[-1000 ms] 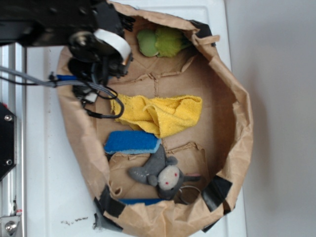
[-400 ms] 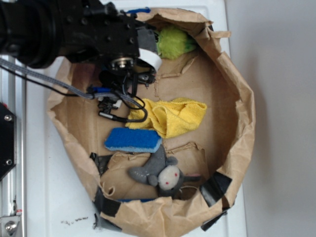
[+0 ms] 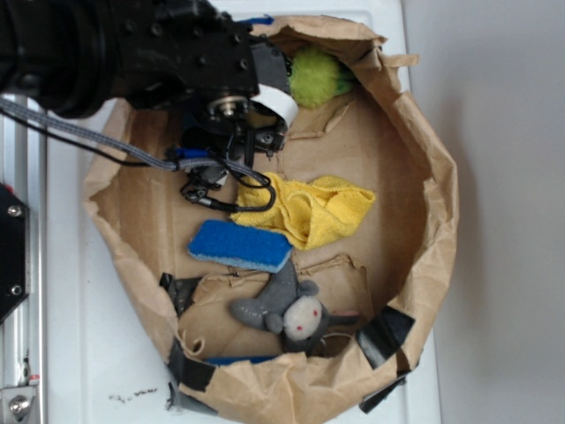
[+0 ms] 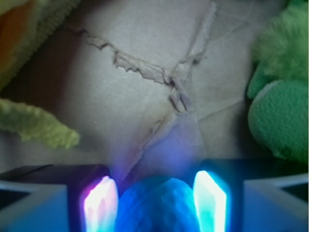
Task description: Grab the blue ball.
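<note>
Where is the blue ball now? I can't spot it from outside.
In the wrist view, the blue ball sits bottom centre between the gripper's lit fingers, above the paper floor, with the green plush to its right.

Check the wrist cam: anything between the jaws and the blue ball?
Nothing visible. The blue ball already sits between the two jaws of the gripper, with only bare paper ahead. The green plush lies off to the right, the yellow cloth to the left.

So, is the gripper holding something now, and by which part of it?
Yes. In the wrist view the gripper has the blue ball between its two fingers, one pressed on each side of the ball.
</note>
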Robot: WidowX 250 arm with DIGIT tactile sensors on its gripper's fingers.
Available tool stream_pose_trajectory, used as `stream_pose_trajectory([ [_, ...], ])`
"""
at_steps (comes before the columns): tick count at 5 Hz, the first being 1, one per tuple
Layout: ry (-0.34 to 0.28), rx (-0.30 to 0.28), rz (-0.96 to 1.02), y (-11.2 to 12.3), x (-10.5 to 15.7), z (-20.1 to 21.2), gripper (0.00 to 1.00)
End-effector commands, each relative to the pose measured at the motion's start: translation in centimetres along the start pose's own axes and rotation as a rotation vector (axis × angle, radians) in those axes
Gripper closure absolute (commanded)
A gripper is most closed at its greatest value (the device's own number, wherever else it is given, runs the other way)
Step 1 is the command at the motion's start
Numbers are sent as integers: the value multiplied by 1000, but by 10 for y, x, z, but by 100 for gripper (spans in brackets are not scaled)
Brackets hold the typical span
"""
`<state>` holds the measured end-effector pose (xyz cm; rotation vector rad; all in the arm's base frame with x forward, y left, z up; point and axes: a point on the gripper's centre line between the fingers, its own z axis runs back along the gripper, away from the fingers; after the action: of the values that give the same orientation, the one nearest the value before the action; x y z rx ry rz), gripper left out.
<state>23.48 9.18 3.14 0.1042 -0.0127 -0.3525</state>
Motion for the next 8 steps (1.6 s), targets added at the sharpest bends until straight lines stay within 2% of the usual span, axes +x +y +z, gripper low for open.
stream_pose_trajectory([
  [1, -42, 21, -2, 3, -2, 17, 100],
  [2, -46, 23, 14, 4, -1, 19, 100],
  [3, -56, -13, 31, 3, 1, 33, 100],
  [4, -67, -134, 99, -4, 10, 79, 100],
  [5, -23, -307, 181, -10, 12, 126, 100],
  [6, -86, -300, 264, -26, 11, 158, 100],
  [7, -183, -270, 373, -27, 10, 171, 100],
  [8, -243, -258, 388, -27, 6, 171, 100],
])
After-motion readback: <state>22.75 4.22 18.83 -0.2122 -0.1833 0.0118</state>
